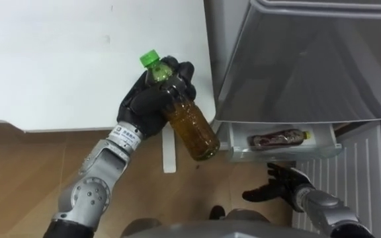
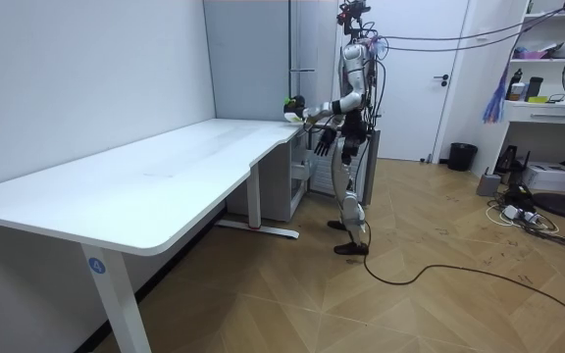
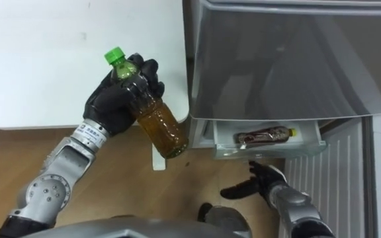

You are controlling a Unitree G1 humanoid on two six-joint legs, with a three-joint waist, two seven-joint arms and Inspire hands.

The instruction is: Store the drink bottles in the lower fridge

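The robot stands at the far end of a long white table [image 1: 58, 59], right up against a grey fridge [image 1: 309, 59]. Its left hand [image 1: 144, 102] is raised over the table's edge with the fingers and thumb wrapped round the upper part of a drink bottle [image 1: 192, 129]. The bottle's green cap [image 1: 149, 59] pokes out above the hand. Its amber-filled body slants down and away from the palm, towards the fridge, and hangs over the wooden floor [image 1: 18, 165]. Just below that hand is the table's white leg [image 1: 169, 149].

Past the bottle's lower end, to the right of the left hand, a white shelf [image 1: 243, 151] shows beneath the fridge's grey upper door. A second bottle [image 1: 280, 139], dark with a yellow cap, lies on its side in it. The right hand [image 1: 280, 185] hangs low just under that shelf, with its fingers spread loose and nothing in them, well apart from the held bottle.
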